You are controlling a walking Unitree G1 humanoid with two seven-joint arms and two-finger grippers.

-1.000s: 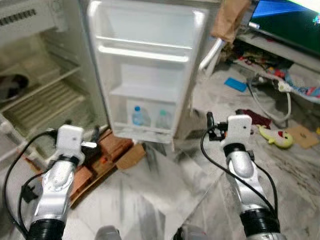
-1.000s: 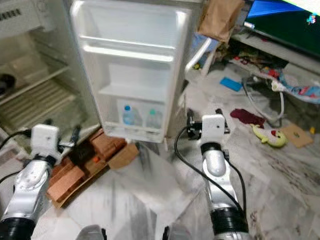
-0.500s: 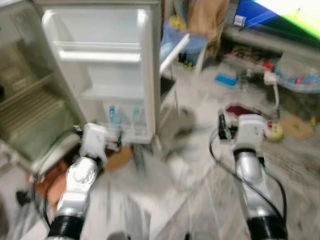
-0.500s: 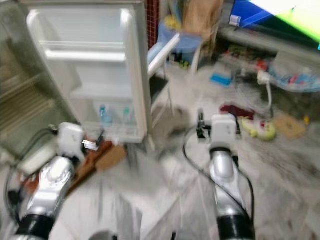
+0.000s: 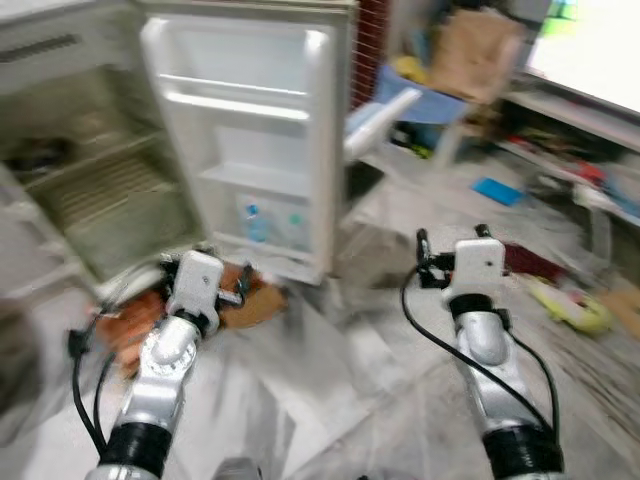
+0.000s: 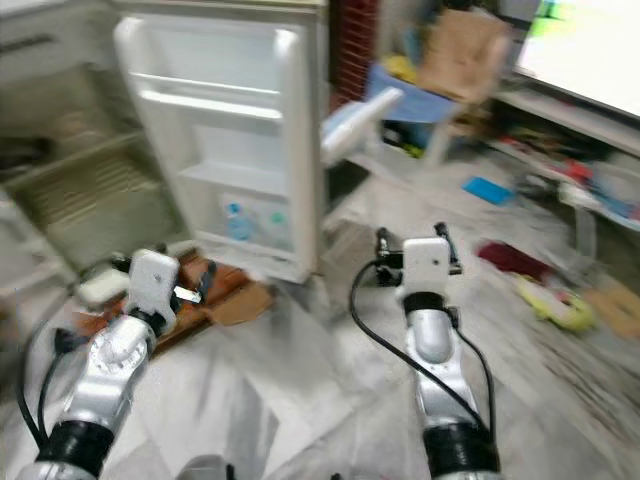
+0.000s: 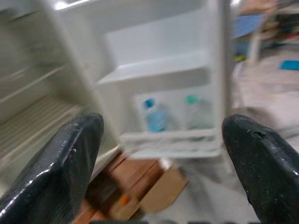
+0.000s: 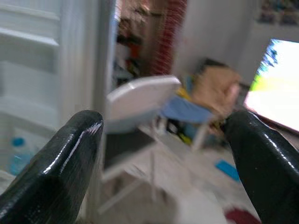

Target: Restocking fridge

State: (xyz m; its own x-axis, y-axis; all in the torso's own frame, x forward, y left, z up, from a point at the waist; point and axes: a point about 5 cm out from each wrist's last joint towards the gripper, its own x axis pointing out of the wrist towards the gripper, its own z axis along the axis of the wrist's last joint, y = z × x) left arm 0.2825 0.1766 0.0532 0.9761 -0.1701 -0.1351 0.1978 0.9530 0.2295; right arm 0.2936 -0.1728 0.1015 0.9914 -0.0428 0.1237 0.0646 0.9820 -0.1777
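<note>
Two bottles (image 5: 270, 222) stand upright in the door shelf (image 5: 268, 245) at one o'clock from the nearer left gripper (image 7: 161, 163); both grippers gape wide, empty, the right gripper (image 8: 168, 163) included.

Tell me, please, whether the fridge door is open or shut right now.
Open. The fridge door is swung wide, its inner shelves facing the camera, with two bottles in the lowest door shelf.

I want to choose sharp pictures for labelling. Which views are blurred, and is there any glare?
Both eye views are motion-blurred, most toward the edges; the bottles in the fridge door stay recognizable. Both wrist views are blurred too. The screen glares white in the eye views.
</note>
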